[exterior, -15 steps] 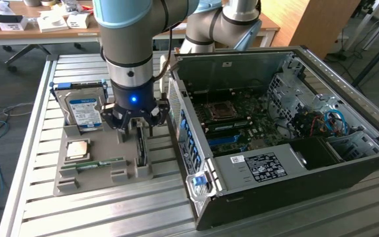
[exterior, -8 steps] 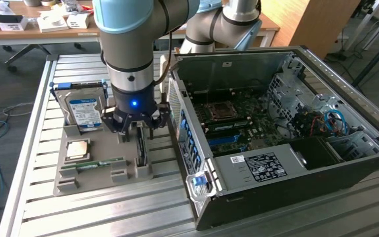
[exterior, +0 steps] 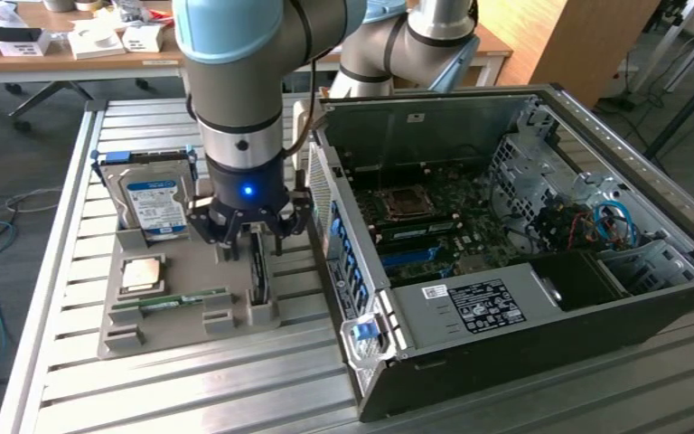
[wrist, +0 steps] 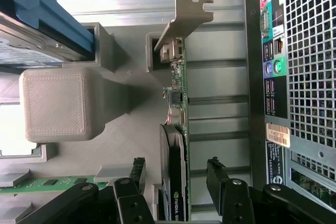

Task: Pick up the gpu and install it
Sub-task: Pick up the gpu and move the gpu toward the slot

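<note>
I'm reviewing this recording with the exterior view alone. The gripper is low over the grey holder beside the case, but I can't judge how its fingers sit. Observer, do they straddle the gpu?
Observer: Yes. In the wrist view the gripper is open, with one finger on each side of the gpu, which stands on edge in the grey holder.
Operator: Is it touching the card?
Observer: No. A gap shows between each finger and the card.
Operator: Where is its bracket?
Observer: The metal bracket is at the end of the card away from the fingers.
</note>
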`<state>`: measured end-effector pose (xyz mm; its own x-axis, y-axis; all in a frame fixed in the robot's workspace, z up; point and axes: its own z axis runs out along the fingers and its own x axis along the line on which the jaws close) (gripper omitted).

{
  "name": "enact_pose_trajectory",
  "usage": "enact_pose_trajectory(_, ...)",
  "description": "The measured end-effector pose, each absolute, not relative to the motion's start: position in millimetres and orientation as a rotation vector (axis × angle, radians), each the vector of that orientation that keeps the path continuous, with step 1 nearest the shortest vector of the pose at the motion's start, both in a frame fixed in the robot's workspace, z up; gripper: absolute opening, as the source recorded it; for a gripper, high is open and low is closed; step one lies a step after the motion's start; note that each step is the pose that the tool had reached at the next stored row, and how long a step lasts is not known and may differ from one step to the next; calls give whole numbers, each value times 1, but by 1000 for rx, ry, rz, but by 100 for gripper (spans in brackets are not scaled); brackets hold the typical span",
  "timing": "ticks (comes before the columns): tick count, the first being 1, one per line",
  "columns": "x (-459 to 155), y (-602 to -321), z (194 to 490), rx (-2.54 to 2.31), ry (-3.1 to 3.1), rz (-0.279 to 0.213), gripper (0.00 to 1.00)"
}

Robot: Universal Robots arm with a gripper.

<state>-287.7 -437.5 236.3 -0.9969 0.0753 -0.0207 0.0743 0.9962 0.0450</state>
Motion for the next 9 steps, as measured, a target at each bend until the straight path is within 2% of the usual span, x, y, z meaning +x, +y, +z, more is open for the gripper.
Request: enact_pose_trajectory(9, -288, -438, 232, 117, 3116, 69, 59)
